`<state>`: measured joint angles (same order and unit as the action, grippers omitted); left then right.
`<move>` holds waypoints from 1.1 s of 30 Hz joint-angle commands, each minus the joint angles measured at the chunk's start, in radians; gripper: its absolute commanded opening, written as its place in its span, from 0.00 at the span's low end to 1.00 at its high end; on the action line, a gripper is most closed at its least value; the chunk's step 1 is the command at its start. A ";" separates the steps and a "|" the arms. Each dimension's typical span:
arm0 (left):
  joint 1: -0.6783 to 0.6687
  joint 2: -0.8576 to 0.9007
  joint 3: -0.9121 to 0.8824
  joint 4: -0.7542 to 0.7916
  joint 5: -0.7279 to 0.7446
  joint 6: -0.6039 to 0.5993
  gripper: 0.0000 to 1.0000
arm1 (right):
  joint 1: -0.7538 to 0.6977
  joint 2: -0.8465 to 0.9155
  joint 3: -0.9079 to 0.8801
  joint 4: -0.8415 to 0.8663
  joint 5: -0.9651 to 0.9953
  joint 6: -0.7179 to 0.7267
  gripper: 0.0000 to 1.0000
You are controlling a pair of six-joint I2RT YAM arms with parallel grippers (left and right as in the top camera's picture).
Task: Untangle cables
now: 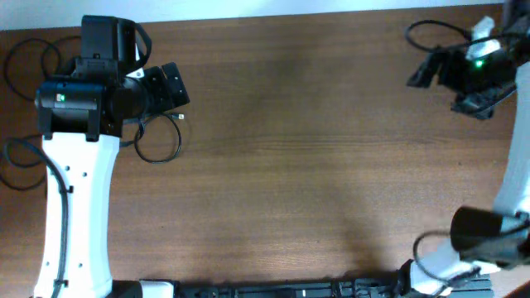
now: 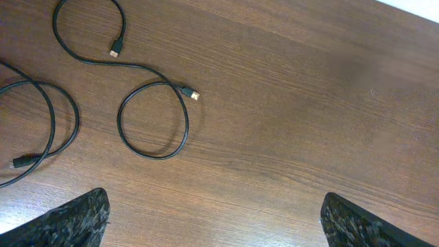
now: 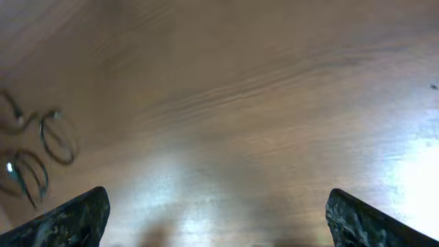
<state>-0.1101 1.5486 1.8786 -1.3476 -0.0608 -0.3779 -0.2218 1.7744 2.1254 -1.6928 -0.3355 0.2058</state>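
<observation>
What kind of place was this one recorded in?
Probably a lab or workshop robot station: a wood-grain table, a white left arm and right arm at its sides, and thin black cables lying loose. Little beyond the table shows.

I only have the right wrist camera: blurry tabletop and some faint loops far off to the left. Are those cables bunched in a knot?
Observer: No knot in sight. In the left wrist view one black cable lies loose, curling into a single loop, with both plugs free.
Operator: Is anything tangled with it?
Observer: A second cable lies looped beside it, and that view shows the two apart.
Operator: Is the left arm holding either one?
Observer: No. The left gripper is open and empty, hanging above bare wood.
</observation>
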 commanded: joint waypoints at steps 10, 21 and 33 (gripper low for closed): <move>0.001 0.001 0.003 -0.002 -0.014 0.012 0.99 | 0.521 -0.423 -0.203 -0.006 0.134 -0.030 0.98; 0.001 0.001 0.003 -0.002 -0.014 0.012 0.99 | 0.542 -0.405 -0.203 -0.006 0.180 -0.045 0.98; 0.001 0.001 0.003 -0.002 -0.014 0.012 0.99 | 0.541 -0.578 -0.364 0.127 0.270 -0.045 0.98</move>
<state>-0.1101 1.5486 1.8786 -1.3479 -0.0608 -0.3779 0.3134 1.3178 1.8473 -1.6165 -0.1081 0.1722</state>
